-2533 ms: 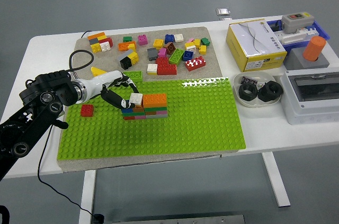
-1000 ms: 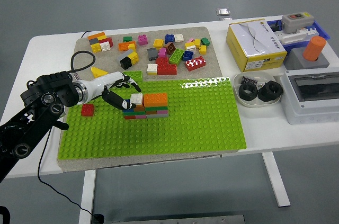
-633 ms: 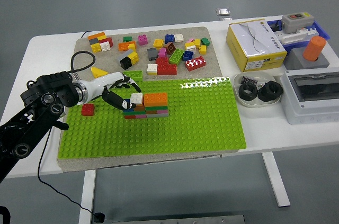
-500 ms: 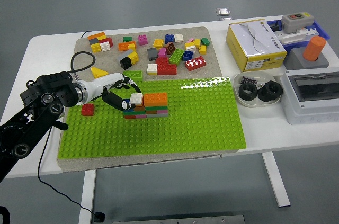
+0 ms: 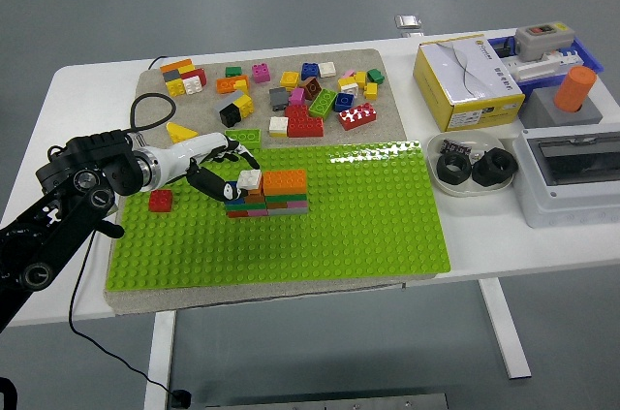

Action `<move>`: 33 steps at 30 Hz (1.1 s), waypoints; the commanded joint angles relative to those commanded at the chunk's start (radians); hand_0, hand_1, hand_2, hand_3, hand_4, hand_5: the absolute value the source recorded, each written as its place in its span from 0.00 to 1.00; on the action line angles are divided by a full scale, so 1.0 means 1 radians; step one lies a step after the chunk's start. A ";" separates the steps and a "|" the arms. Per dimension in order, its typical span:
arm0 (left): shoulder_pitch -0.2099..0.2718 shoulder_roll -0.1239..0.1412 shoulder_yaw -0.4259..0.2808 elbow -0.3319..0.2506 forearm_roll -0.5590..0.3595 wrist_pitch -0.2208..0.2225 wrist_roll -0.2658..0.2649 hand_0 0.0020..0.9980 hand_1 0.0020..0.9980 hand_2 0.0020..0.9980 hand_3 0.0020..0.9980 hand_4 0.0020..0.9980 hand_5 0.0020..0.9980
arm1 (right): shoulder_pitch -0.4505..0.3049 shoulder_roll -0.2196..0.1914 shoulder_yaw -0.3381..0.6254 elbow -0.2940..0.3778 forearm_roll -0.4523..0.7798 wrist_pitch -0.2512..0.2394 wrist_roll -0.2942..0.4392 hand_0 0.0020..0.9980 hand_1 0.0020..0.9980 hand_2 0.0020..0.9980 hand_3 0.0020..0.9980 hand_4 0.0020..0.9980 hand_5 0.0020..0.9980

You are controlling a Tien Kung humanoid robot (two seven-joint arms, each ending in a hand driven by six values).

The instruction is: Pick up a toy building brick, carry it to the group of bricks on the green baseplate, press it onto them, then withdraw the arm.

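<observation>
On the green baseplate [image 5: 320, 226] stands a stack of bricks [image 5: 276, 197] with an orange brick on top at its right. A small white brick [image 5: 250, 178] sits on the stack's left end. My left hand [image 5: 221, 170] reaches in from the left with its fingers curled around that white brick, touching the stack. A lone red brick [image 5: 160, 201] rests on the baseplate's left edge, below my forearm. My right arm is out of view.
Several loose bricks [image 5: 291, 95] lie on the beige mat behind the baseplate. A yellow box [image 5: 465, 80], a bowl with black parts [image 5: 473, 166] and a grey switch box [image 5: 567, 173] stand at the right. A black cable [image 5: 145, 114] loops near my left wrist.
My left hand has stayed at the stack's left end on the white brick, shifting only very slightly. Nothing else has moved.
</observation>
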 joint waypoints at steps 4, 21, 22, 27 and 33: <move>0.001 0.001 0.000 -0.003 0.000 -0.003 0.001 1.00 0.96 0.95 0.76 0.80 0.00 | 0.000 0.000 0.001 0.000 -0.001 0.000 0.000 0.73 0.68 0.74 0.86 0.70 1.00; 0.018 0.026 -0.046 -0.080 0.029 -0.013 0.026 1.00 0.97 0.95 0.74 0.85 0.00 | -0.003 0.001 0.008 0.000 -0.004 -0.001 -0.003 0.73 0.68 0.74 0.85 0.70 1.00; 0.022 0.031 -0.054 -0.097 0.035 -0.012 0.031 1.00 0.97 0.95 0.74 0.85 0.00 | -0.004 0.001 0.009 0.000 -0.005 -0.001 -0.004 0.73 0.68 0.74 0.85 0.70 1.00; 0.054 0.065 -0.091 -0.201 0.079 -0.005 0.056 1.00 0.96 0.92 0.64 0.83 0.07 | -0.007 0.002 0.012 0.000 -0.006 -0.001 -0.006 0.73 0.68 0.74 0.85 0.69 1.00; 0.091 0.083 -0.081 -0.302 0.148 0.017 0.076 1.00 0.95 0.91 0.62 0.83 0.09 | -0.009 0.001 0.012 0.000 -0.006 -0.001 -0.006 0.73 0.68 0.74 0.85 0.69 1.00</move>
